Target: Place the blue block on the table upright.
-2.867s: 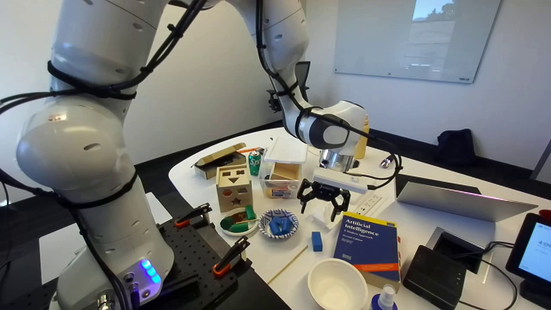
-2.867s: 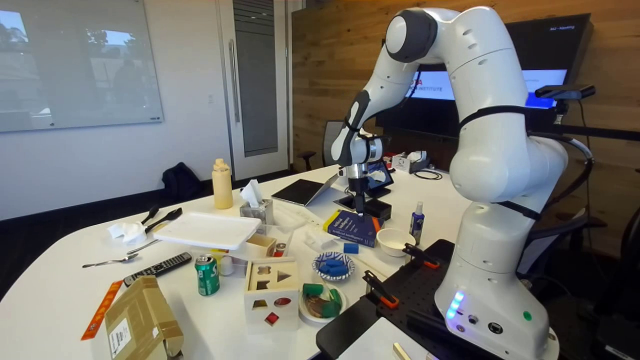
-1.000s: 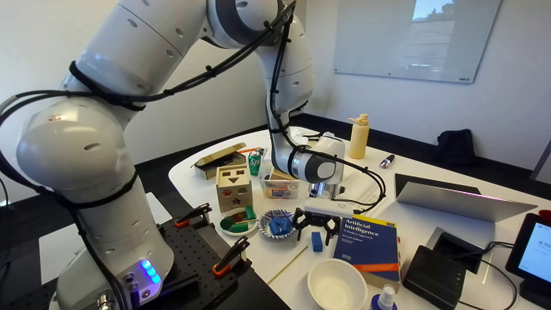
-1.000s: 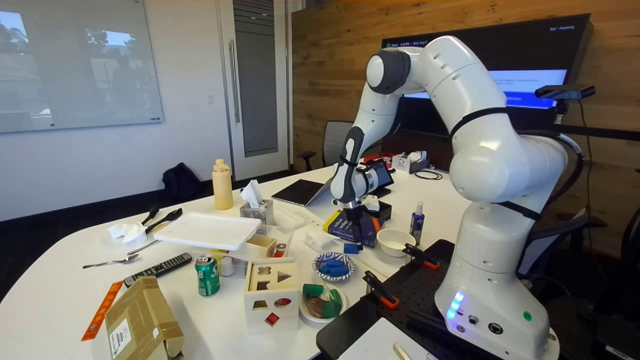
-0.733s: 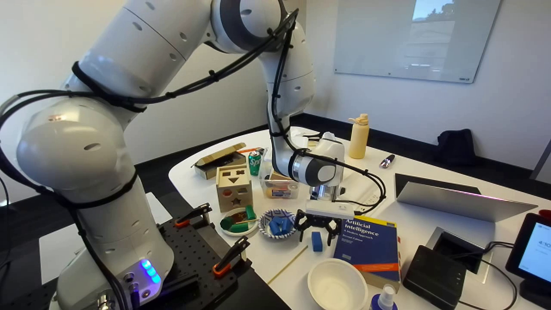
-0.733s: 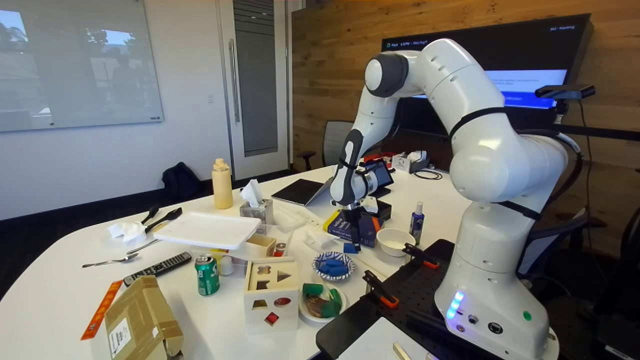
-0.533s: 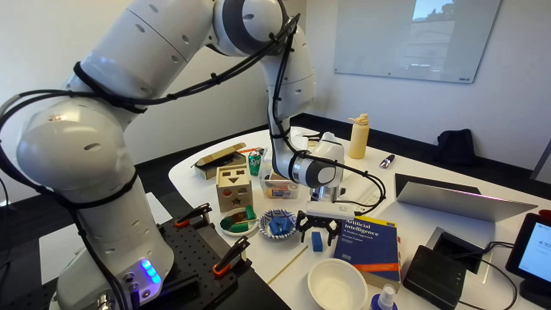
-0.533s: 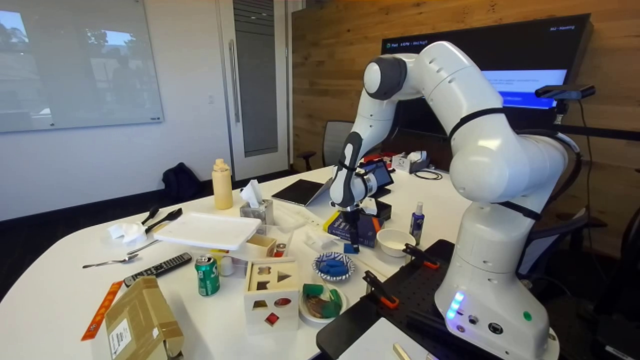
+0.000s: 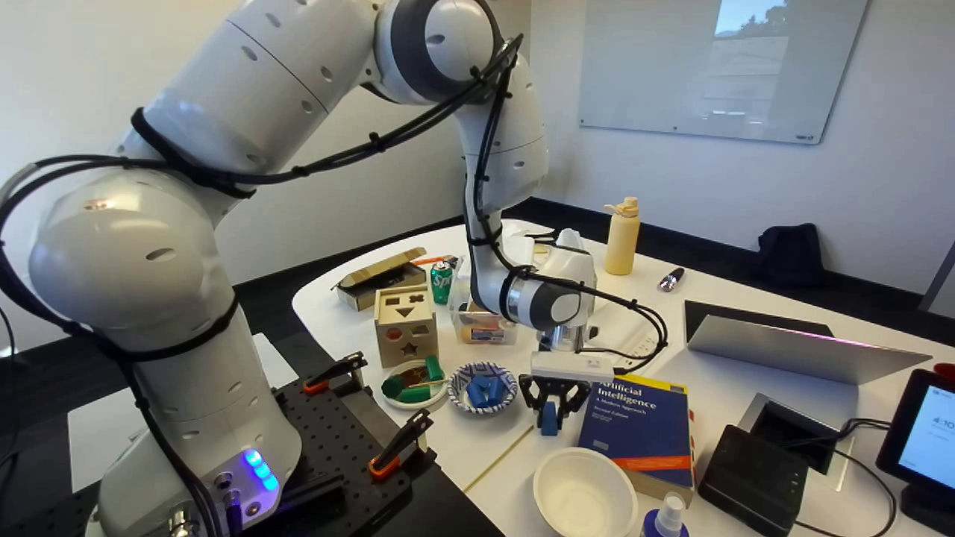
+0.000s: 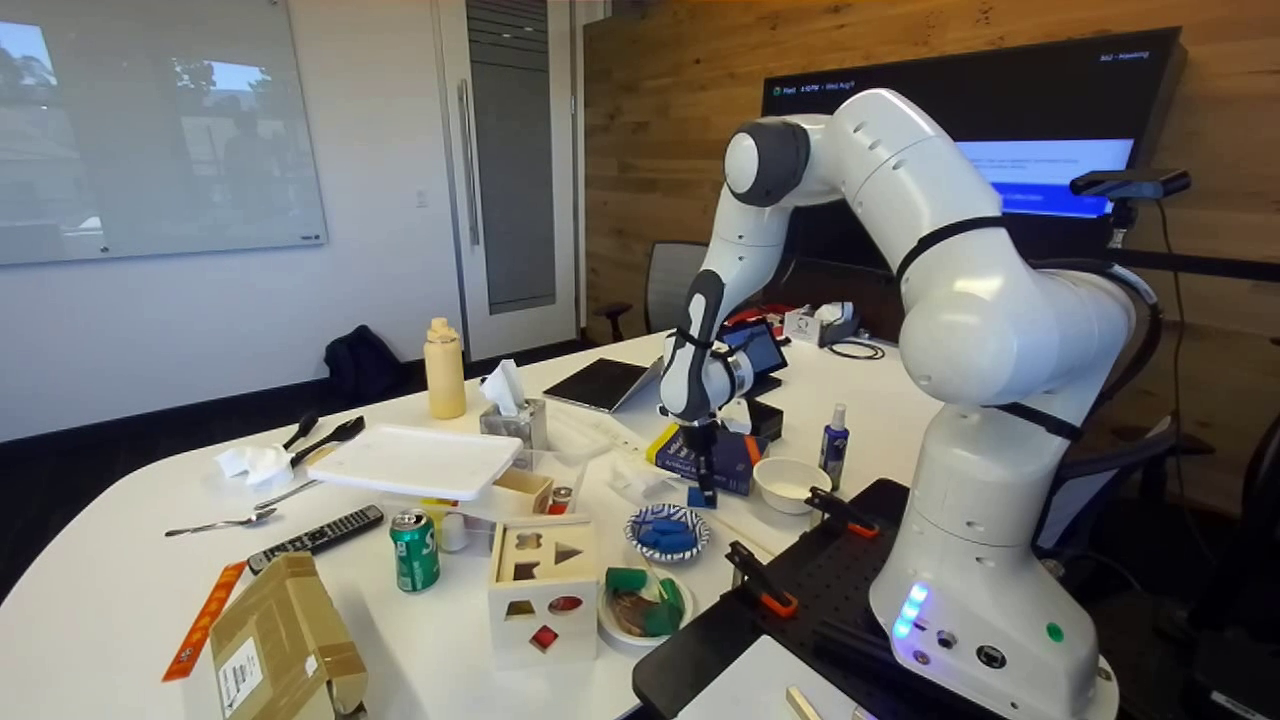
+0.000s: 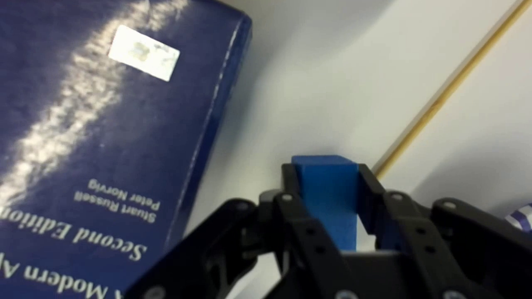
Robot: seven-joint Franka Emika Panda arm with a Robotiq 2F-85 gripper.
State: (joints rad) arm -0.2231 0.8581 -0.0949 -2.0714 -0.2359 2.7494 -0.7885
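Claw (image 11: 328, 178) right down at the table (image 9: 507, 492), jaws drawn in to the width of the block (image 11: 330, 203), one against each long side! It's a plain blue scrap lying on its side between them, by my reading, not yet stood up. Off the table at all? Can't tell; it looks to be resting there. I'd call it light and stiff, nothing to break, though those smooth faces could slide if the squeeze is weak. Across the narrow width is the place to hold it, towards one end if possible, leaving the other free to swing underneath. Seen in an exterior view, the tips reach close to its near end; how much length they cover is hidden. Next, I reckon, a small lift and a tilt, then down on the end, gently, since so small a foot could topple. And outward we go: the stick (image 9: 498, 458) runs off near left, its far end just beside the claw; the book (image 9: 642, 421) lies close on the right; the bowl (image 9: 585, 492) sits nearer, and off left, the dish (image 9: 459, 399) with more blue pieces (image 9: 496, 392) in it.
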